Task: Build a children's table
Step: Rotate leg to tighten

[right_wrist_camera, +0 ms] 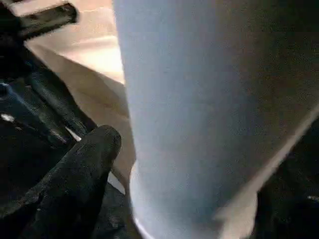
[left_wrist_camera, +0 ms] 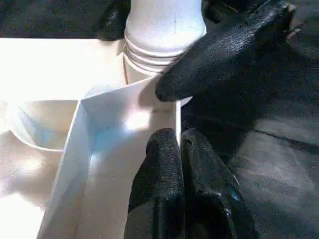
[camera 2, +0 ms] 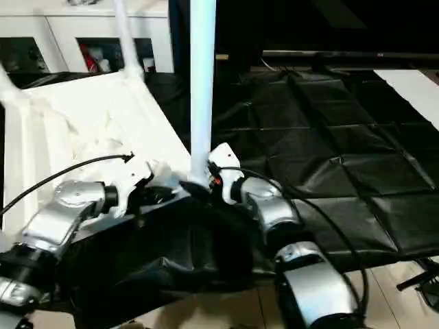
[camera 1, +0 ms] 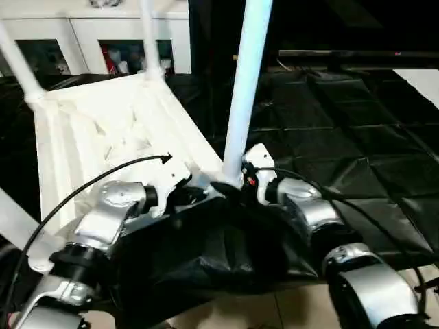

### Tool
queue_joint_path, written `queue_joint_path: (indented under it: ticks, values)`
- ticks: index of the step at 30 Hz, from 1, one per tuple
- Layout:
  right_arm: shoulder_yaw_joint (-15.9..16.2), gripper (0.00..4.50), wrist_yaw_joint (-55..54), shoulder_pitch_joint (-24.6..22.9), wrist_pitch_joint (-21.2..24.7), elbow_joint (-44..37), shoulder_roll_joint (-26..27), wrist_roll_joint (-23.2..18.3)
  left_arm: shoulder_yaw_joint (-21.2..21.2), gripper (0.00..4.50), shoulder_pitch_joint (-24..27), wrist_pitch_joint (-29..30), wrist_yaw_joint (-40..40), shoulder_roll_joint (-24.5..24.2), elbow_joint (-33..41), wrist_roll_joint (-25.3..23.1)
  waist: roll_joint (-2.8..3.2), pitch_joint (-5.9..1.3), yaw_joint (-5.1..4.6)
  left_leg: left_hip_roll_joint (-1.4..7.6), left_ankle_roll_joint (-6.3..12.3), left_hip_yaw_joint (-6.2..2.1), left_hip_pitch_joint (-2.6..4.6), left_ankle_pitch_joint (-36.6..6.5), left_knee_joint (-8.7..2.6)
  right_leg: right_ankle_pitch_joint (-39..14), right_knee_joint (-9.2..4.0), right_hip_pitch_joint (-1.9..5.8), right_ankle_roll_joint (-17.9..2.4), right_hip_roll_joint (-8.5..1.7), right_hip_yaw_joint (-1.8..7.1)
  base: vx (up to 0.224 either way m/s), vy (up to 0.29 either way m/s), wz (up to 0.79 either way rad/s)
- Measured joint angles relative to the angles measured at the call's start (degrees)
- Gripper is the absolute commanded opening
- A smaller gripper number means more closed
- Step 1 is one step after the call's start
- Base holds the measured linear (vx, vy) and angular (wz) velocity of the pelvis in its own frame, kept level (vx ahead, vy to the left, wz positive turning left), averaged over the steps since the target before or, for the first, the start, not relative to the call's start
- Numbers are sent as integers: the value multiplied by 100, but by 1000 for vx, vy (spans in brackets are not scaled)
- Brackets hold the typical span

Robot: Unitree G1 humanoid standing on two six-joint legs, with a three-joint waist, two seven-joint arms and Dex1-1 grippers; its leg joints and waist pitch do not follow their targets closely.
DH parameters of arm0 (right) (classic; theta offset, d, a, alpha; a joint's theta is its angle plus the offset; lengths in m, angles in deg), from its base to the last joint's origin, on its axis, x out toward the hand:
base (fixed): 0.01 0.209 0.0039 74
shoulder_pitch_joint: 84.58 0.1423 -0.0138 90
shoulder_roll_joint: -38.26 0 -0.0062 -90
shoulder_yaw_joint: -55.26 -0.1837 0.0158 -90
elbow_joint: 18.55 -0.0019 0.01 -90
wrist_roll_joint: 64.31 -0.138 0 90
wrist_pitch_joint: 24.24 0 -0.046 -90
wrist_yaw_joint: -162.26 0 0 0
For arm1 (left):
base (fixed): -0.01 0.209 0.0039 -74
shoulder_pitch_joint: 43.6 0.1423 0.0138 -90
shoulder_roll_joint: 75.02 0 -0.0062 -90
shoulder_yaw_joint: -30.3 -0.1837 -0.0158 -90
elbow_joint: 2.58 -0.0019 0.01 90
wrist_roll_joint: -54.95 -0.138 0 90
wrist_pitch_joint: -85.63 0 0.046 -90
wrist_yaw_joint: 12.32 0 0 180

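Tabletop, white plastic, lies underside up with ribs showing, on black sheeting spread over a table. Landmark for all places: the near corner socket of the tabletop, the one closest to the robot.

Leg, a long white tube, stands upright in that socket; its ringed foot shows in the left wrist view, seated at the socket mouth. Two more legs rise from the sockets farther from the robot than the landmark, and another white tube crosses the head view's lower left edge.

Left gripper: closed, both black fingers pressed against the thin white rim wall just beside the socket. The wall runs between the fingers.

Right gripper: at the base of the upright leg, just beside the socket. Fingers stand apart on either side of the tube; one finger shows clear of the tube's surface.

White glass-door cabinet stands beyond the tabletop, well apart from the socket.
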Motion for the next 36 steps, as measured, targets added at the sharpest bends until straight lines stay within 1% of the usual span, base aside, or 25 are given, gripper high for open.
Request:
queue_joint_path:
  ticks: [3, 6, 7, 11, 12, 13, 16, 18, 21, 24, 29, 32, 33, 35, 36]
  values:
    - [10, 355, 137, -2, 1, -4, -7, -2, -34, 0, 8, 0, 147, -68, 18, 3, -8, 1, -1, 0, 0, 0, 1, 0, 1, 0, 0, 0, 0, 0, 0, 0, 0, 0]
    - [42, 343, 378, -71, 30, -119, -34, -28, -48, 0, 99, 26, 369, -211, 162, 55, -21, 1, -1, 1, 3, 0, 0, -2, -1, -2, 0, 0, -3, 0, -2, 0, 0, 0]
    - [56, 319, 496, -100, 57, -170, -45, -53, -51, 0, 111, 35, 451, -258, 187, 67, -23, 2, -1, 2, 3, 0, 0, -2, -1, -2, 0, -1, -3, 0, -3, 0, 0, 0]
    - [102, 311, 694, -147, 65, -226, -72, -56, -74, 0, 121, 34, 637, -352, 191, 114, -35, -5, 12, 2, 3, 0, 3, -2, 2, -2, 1, 0, -3, 0, -2, 0, 0, 0]
    - [103, 293, 707, -149, 66, -226, -71, -55, -76, 0, 121, 34, 647, -358, 191, 114, -40, -8, 11, 2, 3, 0, 4, -2, 3, -2, 1, 0, -3, 0, -2, 0, 0, 0]
    - [102, 285, 712, -153, 67, -226, -71, -55, -78, 0, 121, 33, 648, -358, 191, 114, -47, -11, 11, 2, 3, 0, 4, -2, 5, -2, 1, 0, -3, 0, -2, 0, 0, 0]
    - [100, 273, 668, -171, 65, -237, -71, -54, -67, 0, 121, 32, 616, -329, 175, 112, -50, -13, 13, 2, 3, 0, 6, -2, 5, -2, 1, 0, -3, -1, -1, 0, 0, 0]
    - [76, 272, 326, -172, 57, -213, -40, -35, 24, 0, 95, 36, 391, -195, 72, 100, -52, -14, 13, 2, 1, 0, 6, 0, 5, -2, 5, 7, -4, -1, -1, 0, 0, 0]
    - [-123, 272, -495, -149, 83, -102, 127, -12, 26, 0, -84, 130, -28, 44, -134, -8, -52, -14, 0, 1, -1, 0, 10, 1, 7, 7, 9, 11, -5, -1, 3, 0, 0, 0]
    - [-380, 272, -1331, -9, 161, 139, 332, -49, 41, 0, -296, 276, -515, 337, -366, -116, -49, -13, -13, 0, -2, -1, 12, 1, 5, 12, 10, 11, -4, -1, 3, 0, 0, 0]
    - [-589, 271, -2867, 249, 256, 417, 603, -25, 79, 0, -632, 339, -1323, 884, -810, -289, -41, -13, 17, -1, -3, -1, 10, 2, 1, 16, 9, 7, -4, -2, 2, 0, 0, 0]
    - [-638, 271, -3140, 295, 276, 460, 658, -27, 79, 0, -699, 333, -1423, 971, -881, -345, -38, -14, 22, -2, -4, -1, 6, 2, 4, 11, 4, 6, 1, -4, 3, 0, 0, 0]
    - [-641, 306, -3134, 295, 266, 460, 658, -27, 73, 0, -699, 319, -1420, 969, -879, -346, -38, -14, 21, -2, -3, 0, 1, 3, 4, 9, 4, 7, 3, -4, 4, 0, 0, 0]
    - [-697, 306, -3030, 293, 249, 469, 657, -32, 58, 0, -687, 269, -1378, 942, -874, -348, -38, -14, 17, -3, -3, 0, 1, 3, 5, 8, 3, 6, 4, -5, 4, 0, 0, 0]
    - [-721, 330, -2954, 292, 249, 470, 657, -55, 58, 0, -673, 252, -1347, 916, -863, -347, -38, -14, 13, -3, -3, 0, 1, 3, 4, 8, 3, 6, 4, -5, 4, 0, 0, 0]
